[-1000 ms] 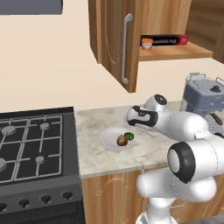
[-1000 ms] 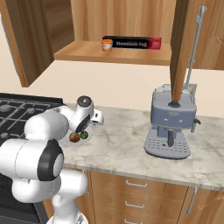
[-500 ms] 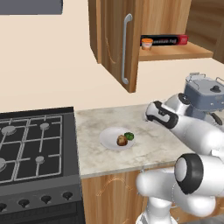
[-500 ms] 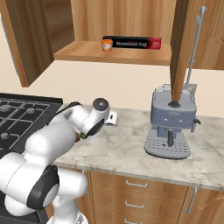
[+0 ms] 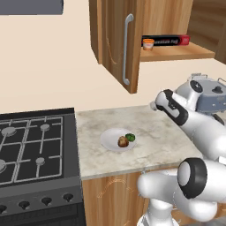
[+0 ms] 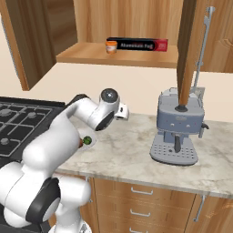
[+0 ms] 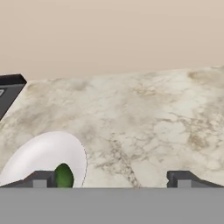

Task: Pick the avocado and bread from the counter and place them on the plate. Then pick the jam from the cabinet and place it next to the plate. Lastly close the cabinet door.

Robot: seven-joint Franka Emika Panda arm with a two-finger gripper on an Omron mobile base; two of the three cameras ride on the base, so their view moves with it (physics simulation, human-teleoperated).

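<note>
Jaws (image 7: pixel 111 179) stand wide apart and hold nothing, raised above the marbled tabletop (image 5: pixel 163 141) to the right of the plate (image 5: pixel 111 140), between it and the grey coffee machine (image 6: pixel 178 127). The avocado (image 5: pixel 130 137) and the bread (image 5: pixel 122 141) lie touching side by side on the white plate, near the black stove (image 5: pixel 31 148). The jam (image 6: pixel 111 47) sits on the shelf of the open cabinet (image 5: pixel 117 39), just beside the end of a long black-and-red box (image 6: pixel 142 45).
</note>
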